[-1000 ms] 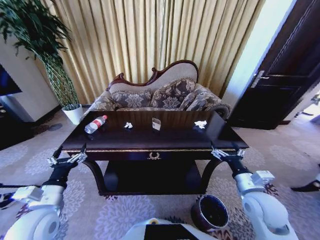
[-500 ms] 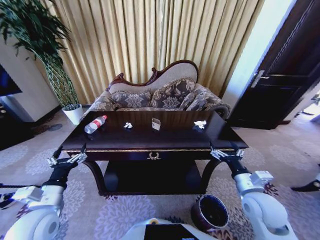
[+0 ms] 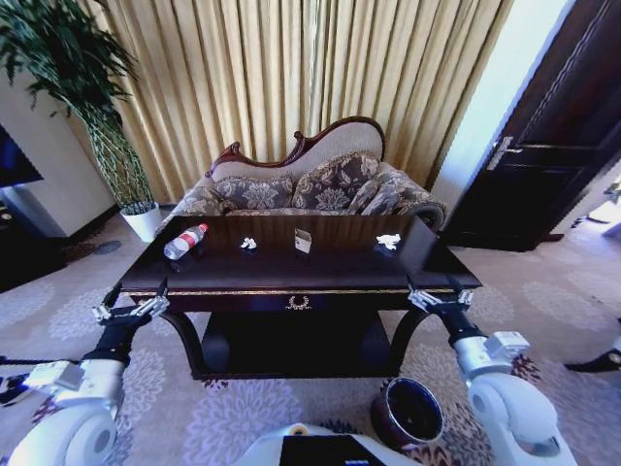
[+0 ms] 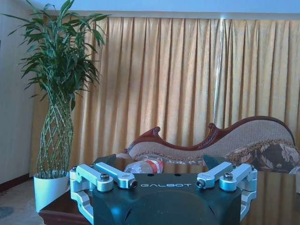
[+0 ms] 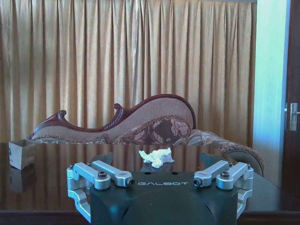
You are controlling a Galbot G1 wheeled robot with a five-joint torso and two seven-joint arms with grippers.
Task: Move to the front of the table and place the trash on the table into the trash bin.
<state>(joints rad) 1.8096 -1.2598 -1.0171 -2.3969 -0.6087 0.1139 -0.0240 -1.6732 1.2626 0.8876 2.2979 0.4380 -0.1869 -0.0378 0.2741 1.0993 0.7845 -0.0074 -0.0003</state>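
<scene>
The dark glossy table (image 3: 291, 277) with gold trim stands straight ahead. The trash lies on its top: a clear bottle (image 3: 185, 241) with a red cap at the left, a small white scrap (image 3: 249, 243), a pale carton (image 3: 304, 241) in the middle, and a crumpled white scrap (image 3: 389, 241) at the right. On the carpet at the lower right sits the round trash bin (image 3: 408, 413). My left gripper (image 3: 131, 311) hangs open short of the table's left front corner. My right gripper (image 3: 439, 296) is open at the right front corner. The bottle (image 4: 145, 166) lies beyond the left gripper (image 4: 161, 164); the right scrap (image 5: 157, 156) lies beyond the right gripper (image 5: 158, 165).
A patterned sofa (image 3: 310, 189) stands right behind the table, with curtains behind it. A tall plant in a white pot (image 3: 146, 221) is at the far left. A dark door (image 3: 553, 146) is at the right. Patterned carpet lies around the table.
</scene>
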